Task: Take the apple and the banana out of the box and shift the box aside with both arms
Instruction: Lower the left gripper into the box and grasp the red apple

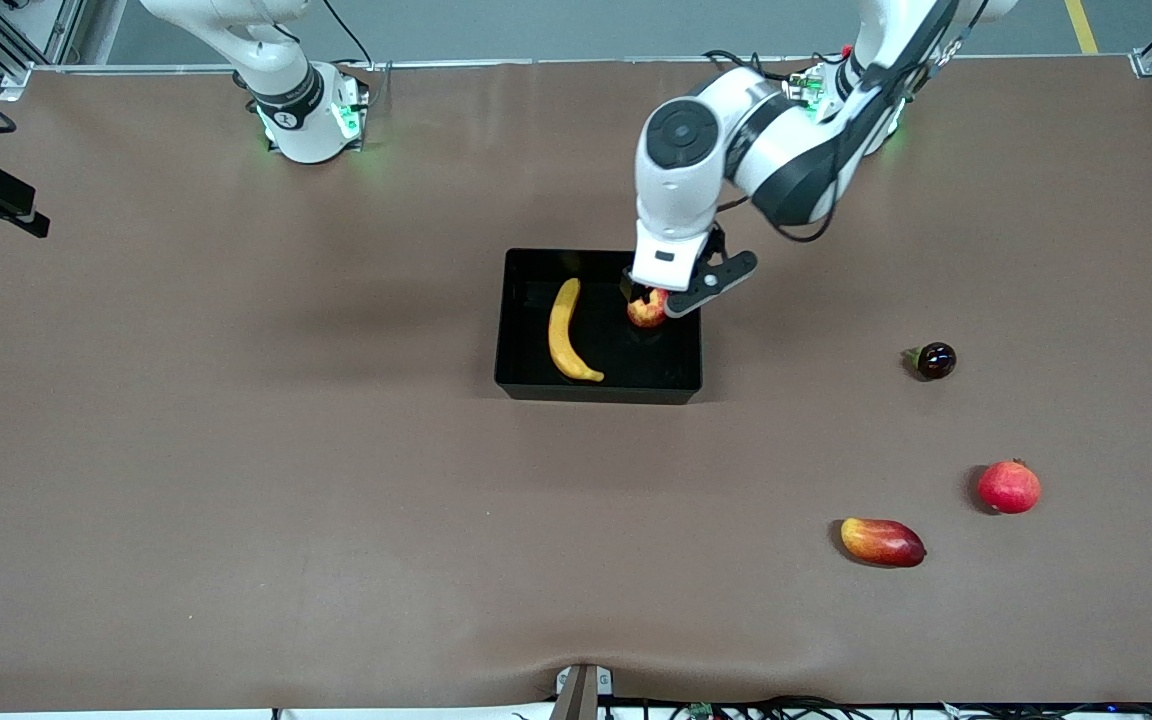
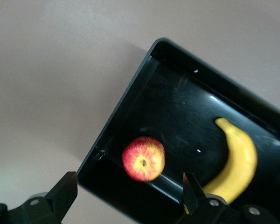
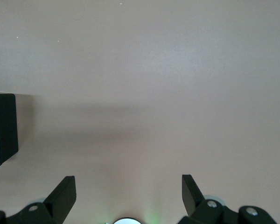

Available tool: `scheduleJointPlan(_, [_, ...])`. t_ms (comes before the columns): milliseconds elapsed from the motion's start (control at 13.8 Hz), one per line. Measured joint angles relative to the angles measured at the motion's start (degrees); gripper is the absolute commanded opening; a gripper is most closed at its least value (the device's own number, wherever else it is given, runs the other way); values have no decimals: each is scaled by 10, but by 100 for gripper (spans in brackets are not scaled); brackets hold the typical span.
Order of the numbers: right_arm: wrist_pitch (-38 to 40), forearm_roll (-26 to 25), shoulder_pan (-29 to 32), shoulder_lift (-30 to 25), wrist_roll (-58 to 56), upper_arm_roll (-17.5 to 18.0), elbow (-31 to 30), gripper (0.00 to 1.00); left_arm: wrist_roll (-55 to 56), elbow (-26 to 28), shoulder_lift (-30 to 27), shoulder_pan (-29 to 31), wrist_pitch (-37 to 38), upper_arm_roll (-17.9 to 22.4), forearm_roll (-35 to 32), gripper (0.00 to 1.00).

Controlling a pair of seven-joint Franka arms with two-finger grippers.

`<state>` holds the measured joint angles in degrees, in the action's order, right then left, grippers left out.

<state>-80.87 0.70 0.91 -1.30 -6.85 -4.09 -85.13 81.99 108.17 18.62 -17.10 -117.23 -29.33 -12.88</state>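
The left claw hangs over the black box with its fingers spread wide and holding nothing, directly above the apple, which sits free on the box floor close to the wall and corner toward the left arm's end. The banana lies along the box floor, well apart from the apple, near the wall toward the right arm's end. The right arm waits with its right claw wide open and empty over bare bench; the mango, red fruit and a small dark fruit lie well apart from the box.
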Motion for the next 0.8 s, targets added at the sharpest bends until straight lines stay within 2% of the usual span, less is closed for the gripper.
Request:
scheduleJointPlan(364, [-1,0,0,0,0,0,0,100,75,-1,93,-25,-49,0,-52,100])
scheduleJointPlan(800, [-1,0,0,0,0,0,1,100,82,-2,134,-31,-53,0,-71,100])
